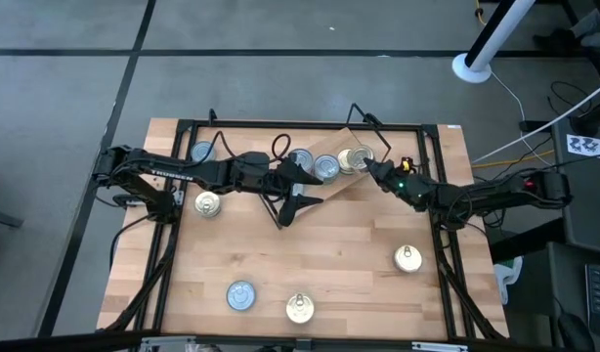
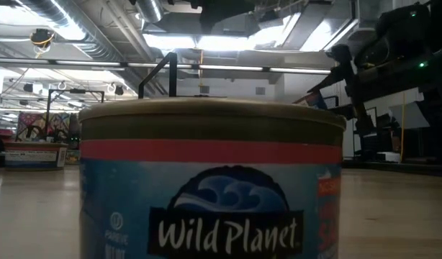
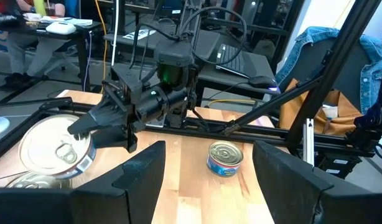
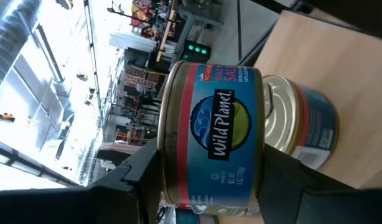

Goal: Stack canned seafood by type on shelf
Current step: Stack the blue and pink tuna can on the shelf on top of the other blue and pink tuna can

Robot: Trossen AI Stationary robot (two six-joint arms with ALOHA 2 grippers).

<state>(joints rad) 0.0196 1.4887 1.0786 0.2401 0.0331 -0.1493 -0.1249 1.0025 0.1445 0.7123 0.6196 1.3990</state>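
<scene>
My right gripper (image 1: 366, 166) is over the shelf (image 1: 336, 147) at the table's far side, shut on a blue-labelled tin (image 4: 209, 130). This tin is above a second blue tin (image 4: 306, 124) standing on the plank (image 4: 328, 50); whether the two touch, I cannot tell. Three more tins (image 1: 326, 168) (image 1: 300, 158) stand on the shelf to the left. My left gripper (image 3: 209, 186) hangs open above the table's middle, just left of the shelf, with nothing between its fingers. My right gripper holds the tin across its height, one finger at the pull-ring lid (image 3: 76, 134) and the other at the bottom rim (image 4: 264, 177). The fingers come nearly level from the table's right, rolled on their side. The tin sits lid up, tilted a little.
Loose tins lie on the table: at the far left (image 1: 202, 152), the left (image 1: 209, 203), the near edge (image 1: 241, 293) (image 1: 300, 308) and the right (image 1: 407, 257). One blue-labelled tin (image 2: 214, 180) fills the low view. A black frame (image 1: 183, 196) borders the table.
</scene>
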